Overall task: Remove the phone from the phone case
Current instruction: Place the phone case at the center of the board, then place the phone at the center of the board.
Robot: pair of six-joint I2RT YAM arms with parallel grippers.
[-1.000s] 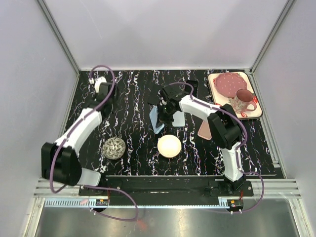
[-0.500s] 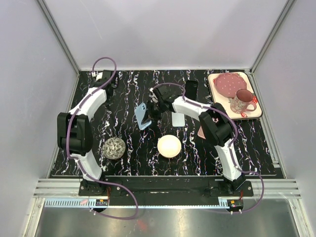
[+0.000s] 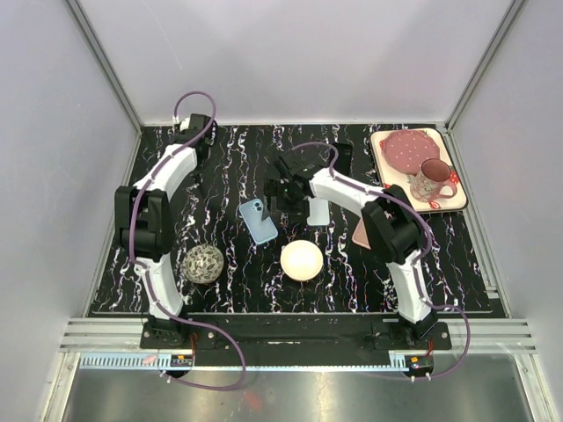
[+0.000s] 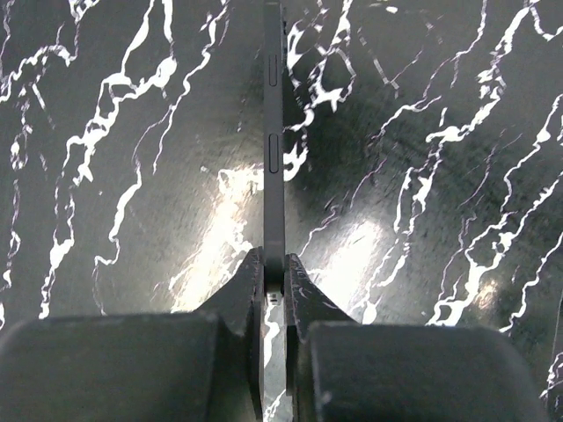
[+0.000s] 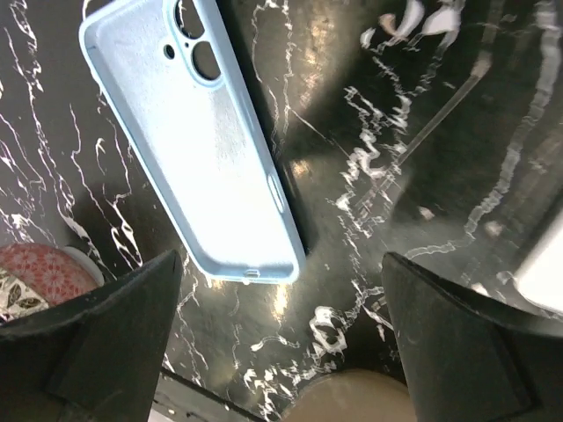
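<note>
My left gripper [image 4: 274, 277] is shut on the bottom end of a thin dark phone [image 4: 274, 132], held edge-on above the black marbled table. In the top view the left gripper [image 3: 200, 176] is at the back left, and I cannot make out the phone against the dark table. The light blue phone case [image 3: 258, 220] lies flat, hollow side up and empty, left of centre. My right gripper [image 3: 286, 195] hangs just right of it, open, nothing between its fingers. In the right wrist view the phone case [image 5: 189, 149] is ahead of my wide-spread right gripper [image 5: 281, 334].
A patterned ball [image 3: 203, 263] and a cream dome [image 3: 302, 260] sit near the front. A clear case [image 3: 318, 211], a pink case [image 3: 361, 230] and a black phone [image 3: 341, 158] lie by the right arm. A cream tray [image 3: 384, 158] with a plate and mug [image 3: 433, 180] is at the back right.
The right gripper opened and let go of the blue case, which went from tilted in the air to flat on the table. The left arm moved slightly back and to the right.
</note>
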